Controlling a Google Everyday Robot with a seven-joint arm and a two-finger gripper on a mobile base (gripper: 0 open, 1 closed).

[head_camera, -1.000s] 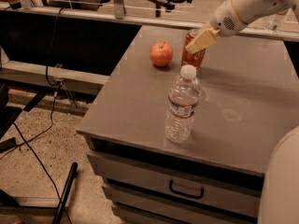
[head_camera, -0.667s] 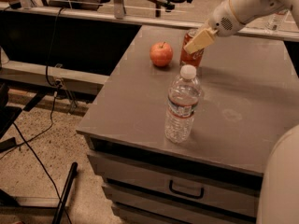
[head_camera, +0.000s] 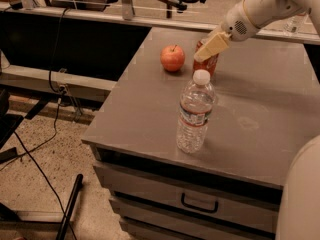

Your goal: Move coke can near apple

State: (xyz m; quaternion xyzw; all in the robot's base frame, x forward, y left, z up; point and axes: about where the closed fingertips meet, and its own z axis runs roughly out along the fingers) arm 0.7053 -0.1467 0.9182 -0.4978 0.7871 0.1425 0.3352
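- Gripper (head_camera: 207,51) is at the far side of the table (head_camera: 260,99), coming in from the right on a pale arm, right on the top of the can (head_camera: 209,66).
- Grip state: cannot tell from here whether it is clamped on the can or has let go; the tool covers the can's upper part.
- Can sits at the far end of the table, just right of the apple (head_camera: 172,58). Narrow gap between them, not touching. It looks roughly upright with its base at or very near the tabletop; contact is hard to confirm.
- Progress, my judgement: the main carry looks done, since the can is already beside the apple. What is left is the arm pulling clear without knocking the can over.
- Bottle (head_camera: 195,111) stands upright nearer to me, well apart from the pair and out of the arm's way.
- Count: one can, one apple, one bottle, one gripper.
- Also noted: one drawer handle (head_camera: 199,204) on the near front of the table.
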